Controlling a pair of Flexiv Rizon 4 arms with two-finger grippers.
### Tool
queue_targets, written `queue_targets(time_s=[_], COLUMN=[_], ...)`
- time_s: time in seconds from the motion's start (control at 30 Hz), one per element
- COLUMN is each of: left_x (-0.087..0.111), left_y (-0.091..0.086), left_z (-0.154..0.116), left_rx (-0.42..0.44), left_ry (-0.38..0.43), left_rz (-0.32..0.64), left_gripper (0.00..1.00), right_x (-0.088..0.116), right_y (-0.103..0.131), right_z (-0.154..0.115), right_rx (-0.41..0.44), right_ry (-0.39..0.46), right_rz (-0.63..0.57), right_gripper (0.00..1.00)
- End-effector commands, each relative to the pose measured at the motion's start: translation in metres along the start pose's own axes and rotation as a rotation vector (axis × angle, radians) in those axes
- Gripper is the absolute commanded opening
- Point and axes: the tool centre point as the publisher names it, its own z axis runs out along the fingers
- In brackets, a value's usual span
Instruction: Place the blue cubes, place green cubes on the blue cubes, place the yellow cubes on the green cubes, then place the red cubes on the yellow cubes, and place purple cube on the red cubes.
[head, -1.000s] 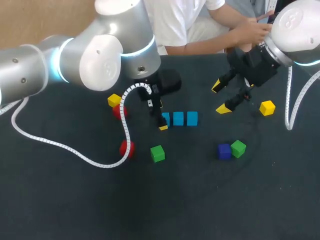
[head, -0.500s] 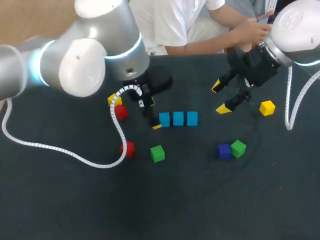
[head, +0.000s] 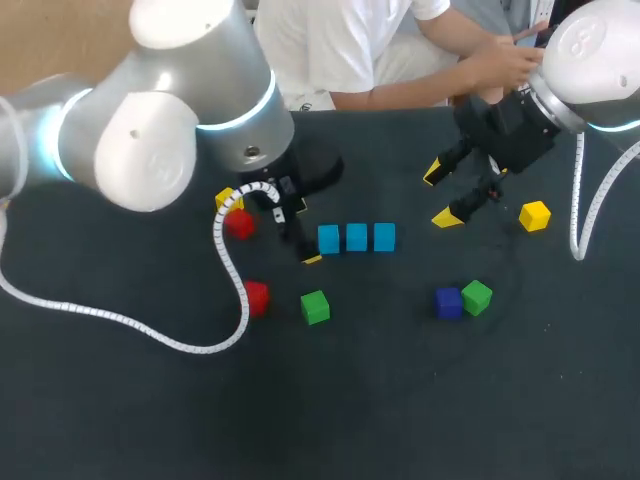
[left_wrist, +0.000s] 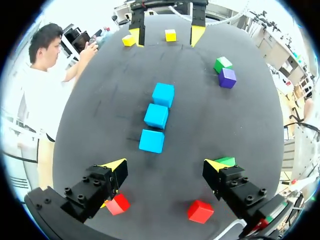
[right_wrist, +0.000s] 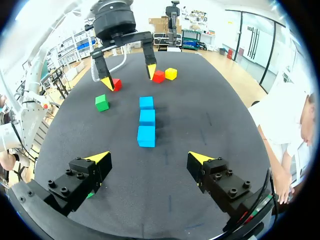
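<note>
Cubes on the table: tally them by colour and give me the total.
blue cubes: 3
green cubes: 2
yellow cubes: 3
red cubes: 2
purple cube: 1
Total: 11

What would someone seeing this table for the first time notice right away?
Three light blue cubes lined up in a neat row at the table's middle stand out first. The left gripper hangs open just off the row's left end, and the right gripper is open off its right end, toward the back. On the robot's side of the row, a purple cube sits close against a green cube.
</note>
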Motion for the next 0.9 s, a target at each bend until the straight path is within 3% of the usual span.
queue_targets(time_s=[0.03, 0.47, 0.6, 0.7, 0.9], left_x=[0.024, 0.043, 0.048, 0.051, 0.054], left_y=[-0.01, -0.015, -0.017, -0.018, -0.02], left_z=[-0.011, -0.027, -0.029, -0.03, -0.035], left_rx=[-0.016, -0.069, -0.075, -0.073, -0.085], left_ry=[-0.083, -0.175, -0.277, -0.311, -0.323], left_rz=[-0.009, -0.041, -0.005, 0.007, -0.002], left_gripper=[1.0, 1.0, 1.0, 1.0, 1.0], right_x=[0.0, 0.0, 0.0, 0.0, 0.0], right_y=[0.001, 0.001, 0.001, 0.001, 0.001], right_z=[0.0, 0.0, 0.0, 0.0, 0.0], right_rx=[0.002, 0.002, 0.002, 0.002, 0.002], right_ry=[-0.001, -0.001, -0.001, -0.001, -0.001], right_rz=[-0.001, -0.001, -0.001, -0.001, -0.001], right_gripper=[1.0, 1.0, 1.0, 1.0, 1.0])
